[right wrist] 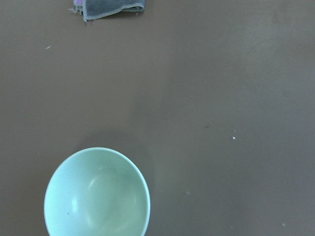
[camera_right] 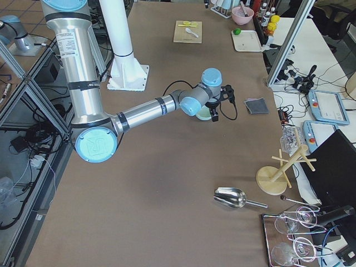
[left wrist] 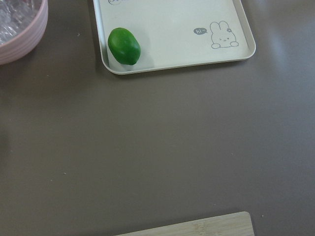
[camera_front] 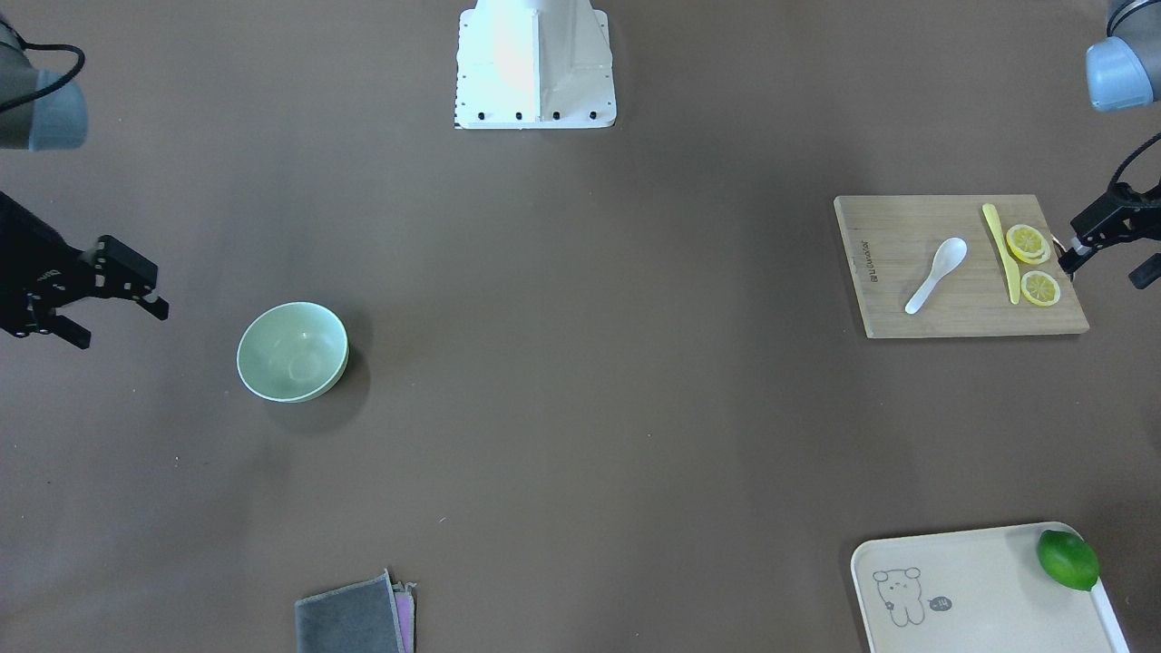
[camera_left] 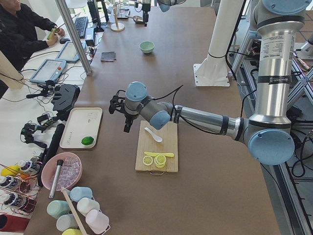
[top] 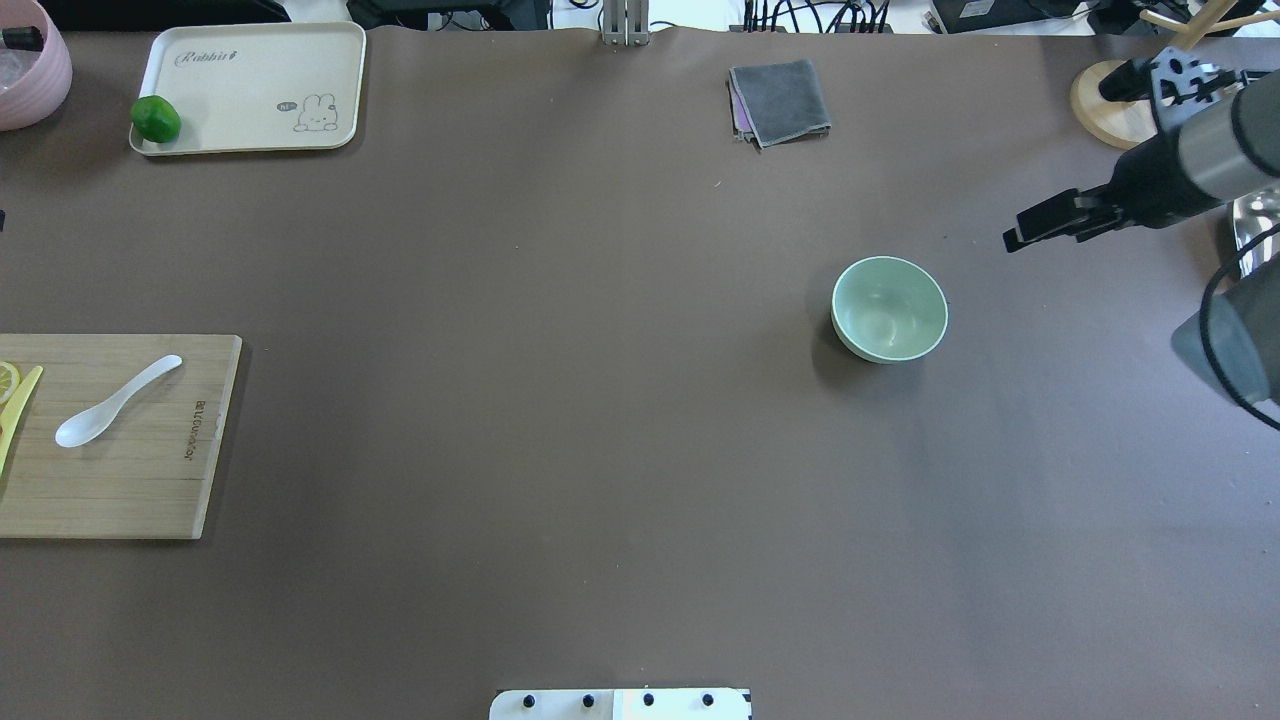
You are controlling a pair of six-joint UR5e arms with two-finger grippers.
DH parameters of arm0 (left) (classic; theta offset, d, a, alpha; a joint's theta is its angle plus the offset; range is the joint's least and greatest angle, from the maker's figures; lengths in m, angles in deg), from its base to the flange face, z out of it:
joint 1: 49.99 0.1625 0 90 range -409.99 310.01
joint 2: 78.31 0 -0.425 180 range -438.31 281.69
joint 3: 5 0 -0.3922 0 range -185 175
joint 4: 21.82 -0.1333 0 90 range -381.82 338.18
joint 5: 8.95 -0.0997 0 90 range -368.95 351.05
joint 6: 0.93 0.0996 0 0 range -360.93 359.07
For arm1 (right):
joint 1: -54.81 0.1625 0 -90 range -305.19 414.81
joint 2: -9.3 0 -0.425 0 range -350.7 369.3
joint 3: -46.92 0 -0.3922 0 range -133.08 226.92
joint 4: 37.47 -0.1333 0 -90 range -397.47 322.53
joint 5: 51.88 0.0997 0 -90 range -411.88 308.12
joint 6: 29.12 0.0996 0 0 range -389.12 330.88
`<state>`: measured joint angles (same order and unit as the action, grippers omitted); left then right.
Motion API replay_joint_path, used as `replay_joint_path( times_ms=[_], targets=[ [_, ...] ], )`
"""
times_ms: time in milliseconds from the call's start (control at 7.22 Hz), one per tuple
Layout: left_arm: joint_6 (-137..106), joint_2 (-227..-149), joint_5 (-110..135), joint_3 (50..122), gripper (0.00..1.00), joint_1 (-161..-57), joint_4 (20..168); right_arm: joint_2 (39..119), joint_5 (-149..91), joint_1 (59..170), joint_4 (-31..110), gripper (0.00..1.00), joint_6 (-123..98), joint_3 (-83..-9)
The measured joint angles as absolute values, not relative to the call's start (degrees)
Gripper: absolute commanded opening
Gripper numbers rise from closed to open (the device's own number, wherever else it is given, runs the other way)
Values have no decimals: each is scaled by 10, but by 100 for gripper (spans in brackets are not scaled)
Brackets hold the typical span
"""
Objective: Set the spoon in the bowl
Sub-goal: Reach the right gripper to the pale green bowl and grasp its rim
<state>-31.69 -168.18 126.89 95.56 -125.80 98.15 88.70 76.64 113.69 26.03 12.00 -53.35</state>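
The white spoon [camera_front: 939,272] lies on a wooden cutting board [camera_front: 907,313], scoop toward the robot; it also shows in the overhead view [top: 115,400]. The empty mint-green bowl [camera_front: 292,352] stands upright on the table across from it, and shows in the overhead view [top: 889,308] and the right wrist view [right wrist: 97,194]. My left gripper [camera_front: 1107,266] is open and empty, hovering at the board's outer edge beside the lemon slices. My right gripper [camera_front: 118,324] is open and empty, above the table beside the bowl.
A yellow knife [camera_front: 1000,252] and lemon slices [camera_front: 1028,243] share the board. A cream tray [camera_front: 980,589] holds a lime [camera_front: 1068,560]. A folded grey cloth [camera_front: 354,617] lies at the far edge. A pink bowl [top: 30,60] and a wooden stand [top: 1110,110] sit in corners.
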Motion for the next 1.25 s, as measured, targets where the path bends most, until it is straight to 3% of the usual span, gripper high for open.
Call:
replay_joint_path(
  times_ms=[415,554,692,831,1246],
  targets=[
    [-320,-1678,1268,954,98,-1254,986,870,706,1061,213,100,193,-478],
    [-320,-1677,1268,955,98,-1254,987,865,698,1047,208,88,194,-457],
    [-320,-1677,1268,956,98,-1254,987,860,693,1036,200,22,195,-443],
    [-320,-1676,1268,956,98,-1255,987,857,690,1027,193,0,197,-437],
    [-322,-1677,1269,954,98,-1255,987,852,689,1021,188,0,217,-435]
  ],
)
